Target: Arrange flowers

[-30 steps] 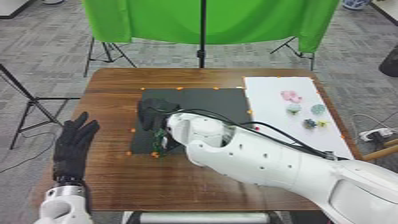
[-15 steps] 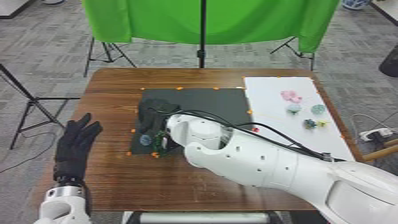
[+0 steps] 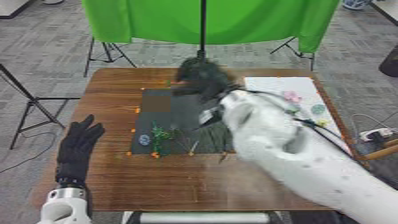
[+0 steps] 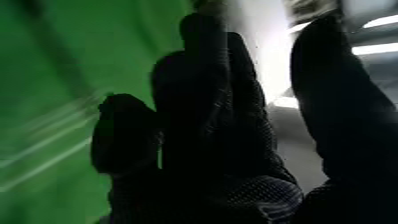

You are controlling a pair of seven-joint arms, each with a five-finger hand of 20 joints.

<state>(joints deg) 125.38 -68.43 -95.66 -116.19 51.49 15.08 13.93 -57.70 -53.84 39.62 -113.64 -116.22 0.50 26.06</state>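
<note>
Right hand (image 3: pixel 206 79) in black fabric glove, near the table's far edge — fingers straight, thumb wide of them.

Well apart from it, nearer the robot and to its left, a leafy green sprig (image 3: pixel 160 136) lies on the black mat (image 3: pixel 187 117) — a blue-grey round flower head (image 3: pixel 144 140) just beside. Right of the hand, a pink flower (image 3: pixel 291 96) lies on the white sheet (image 3: pixel 266 84).

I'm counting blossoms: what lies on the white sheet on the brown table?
On the sheet lie a pink flower, a pale green flower and a yellow flower. The white right arm covers much of its nearer part; anything beneath cannot be seen.
</note>
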